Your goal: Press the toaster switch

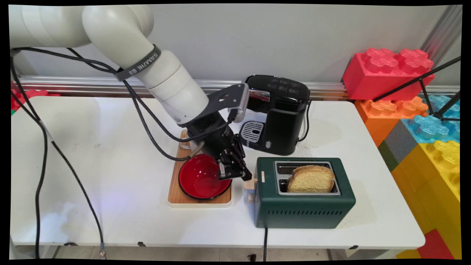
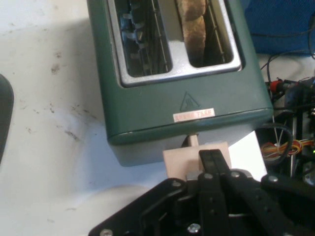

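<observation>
On the left of your white desk [image 1: 110, 154] nothing stands but the arm's black cables hanging across it. Next comes a pale wooden tray [image 1: 176, 197] carrying a glossy red round bowl with a black rim [image 1: 200, 180]; a small clear item sits at the tray's far end, mostly hidden behind the arm.

Your black two-finger pincer [image 1: 243, 176] is low, just past the bowl's right rim and at the small beige lever tab [image 1: 250, 183] that juts from the left end of the dark green two-slot toaster [image 1: 303, 200]. In the hand view one finger lies against the tab [image 2: 197, 160]; whether the pincer is spread or pressed together I cannot tell, as the linkage hides the tips.

The toaster stands near the front right of the desk, cord running off the near edge. Its nearer slot holds brown bread slices [image 1: 312, 179] standing proud; the farther slot is empty. In my judgement the tab is small, stiff and smooth, so you would meet it squarely from above; the toaster body looks light enough to shift under a sideways push.

Behind the toaster stands a black pod coffee machine [image 1: 279, 114]. Right of the desk, large coloured building blocks [image 1: 423, 121] are stacked.
</observation>
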Motion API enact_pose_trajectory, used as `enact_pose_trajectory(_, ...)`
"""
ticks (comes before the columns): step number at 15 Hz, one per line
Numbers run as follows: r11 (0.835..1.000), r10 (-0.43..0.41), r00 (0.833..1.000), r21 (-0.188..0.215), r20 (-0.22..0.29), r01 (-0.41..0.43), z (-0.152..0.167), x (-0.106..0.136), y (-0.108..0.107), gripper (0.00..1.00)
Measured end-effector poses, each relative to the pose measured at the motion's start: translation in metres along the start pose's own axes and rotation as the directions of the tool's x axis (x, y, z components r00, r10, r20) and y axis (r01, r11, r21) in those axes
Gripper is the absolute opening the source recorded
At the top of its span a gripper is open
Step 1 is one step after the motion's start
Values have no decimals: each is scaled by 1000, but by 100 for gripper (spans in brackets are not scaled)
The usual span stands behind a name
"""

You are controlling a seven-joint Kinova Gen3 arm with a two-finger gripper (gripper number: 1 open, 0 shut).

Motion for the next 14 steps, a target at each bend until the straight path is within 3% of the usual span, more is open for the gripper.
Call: enact_pose_trajectory(14,1000,25,999,12,42,-25,24,-4,-2,0)
